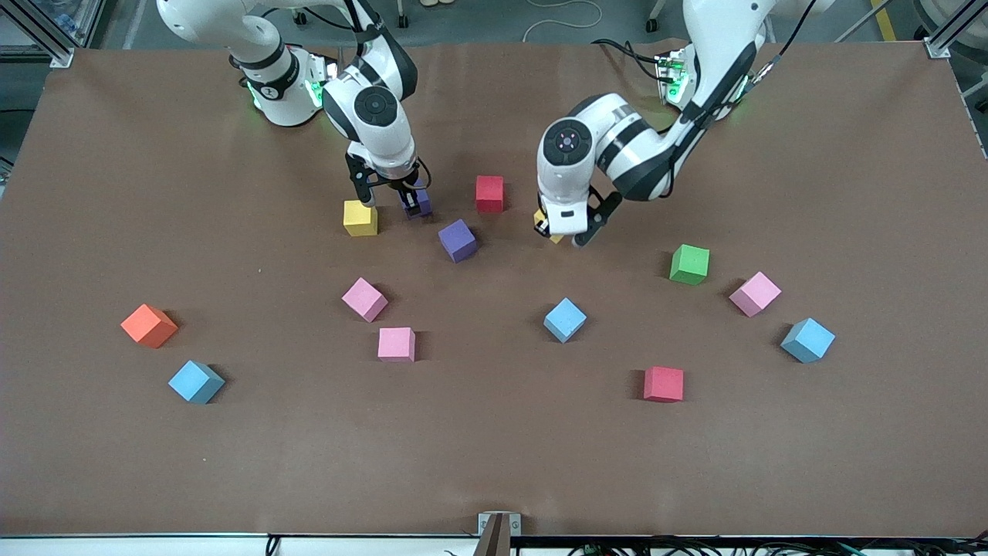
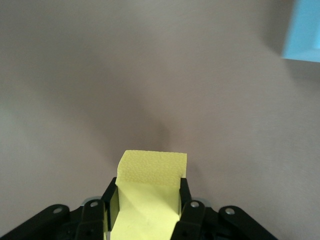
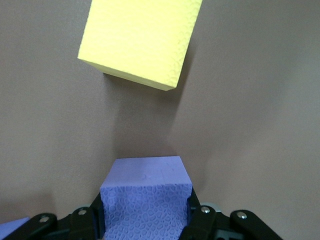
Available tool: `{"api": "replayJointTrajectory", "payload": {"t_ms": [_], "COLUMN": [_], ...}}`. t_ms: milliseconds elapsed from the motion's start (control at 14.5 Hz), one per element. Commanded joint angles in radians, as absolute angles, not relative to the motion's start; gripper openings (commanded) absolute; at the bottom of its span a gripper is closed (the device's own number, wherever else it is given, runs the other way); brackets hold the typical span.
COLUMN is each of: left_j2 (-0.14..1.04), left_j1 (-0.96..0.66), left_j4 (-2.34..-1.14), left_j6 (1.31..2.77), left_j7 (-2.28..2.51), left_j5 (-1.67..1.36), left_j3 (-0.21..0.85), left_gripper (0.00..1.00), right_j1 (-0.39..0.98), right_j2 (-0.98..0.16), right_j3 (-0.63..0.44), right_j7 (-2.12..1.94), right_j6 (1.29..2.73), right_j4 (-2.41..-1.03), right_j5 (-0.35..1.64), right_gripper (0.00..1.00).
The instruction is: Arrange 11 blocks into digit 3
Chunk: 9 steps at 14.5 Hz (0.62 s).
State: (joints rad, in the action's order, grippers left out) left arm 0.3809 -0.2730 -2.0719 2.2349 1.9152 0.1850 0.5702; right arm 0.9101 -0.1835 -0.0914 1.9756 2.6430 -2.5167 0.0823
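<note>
My left gripper [image 1: 557, 230] is shut on a yellow block [image 2: 152, 170], lifted above the table beside a red block [image 1: 489, 193]; the hand hides most of that yellow block [image 1: 543, 223] in the front view. My right gripper [image 1: 413, 199] is shut on a purple block [image 1: 419, 205], its fingers against two sides of the block [image 3: 145, 190]. A second yellow block [image 1: 360, 218] sits just beside it, toward the right arm's end. Another purple block [image 1: 458, 240] lies nearer the camera.
Loose on the brown table: two pink blocks [image 1: 364, 299] [image 1: 397, 344], a third pink [image 1: 755, 293], green [image 1: 689, 264], red [image 1: 664, 384], three light blue [image 1: 564, 320] [image 1: 807, 340] [image 1: 196, 381], and an orange cube [image 1: 149, 325].
</note>
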Motion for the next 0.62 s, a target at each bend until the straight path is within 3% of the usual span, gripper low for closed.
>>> {"api": "replayJointTrajectory", "payload": {"t_ms": [0, 277, 553], "left_j2": [0.337, 0.336, 0.324], "left_j1": [-0.262, -0.264, -0.265], "left_j4": [-2.131, -2.207, -2.235], "left_j6": [2.262, 2.425, 2.433], "left_j7": [2.170, 2.434, 2.594], "left_j5": [0.163, 0.163, 0.164], "left_j3": [0.620, 0.653, 0.653], "left_gripper": [0.30, 0.29, 0.28], "right_j1": [0.913, 0.913, 0.922], "right_j2": [-0.176, -0.178, -0.178], "right_j3": [-0.097, -0.097, -0.095], "right_j7": [2.034, 2.126, 2.221], "right_j6": [2.637, 2.640, 2.637], "right_j4": [-2.513, -2.504, -2.482], "right_j5": [0.097, 0.098, 0.098], "right_gripper": [0.00, 0.00, 0.00]}}
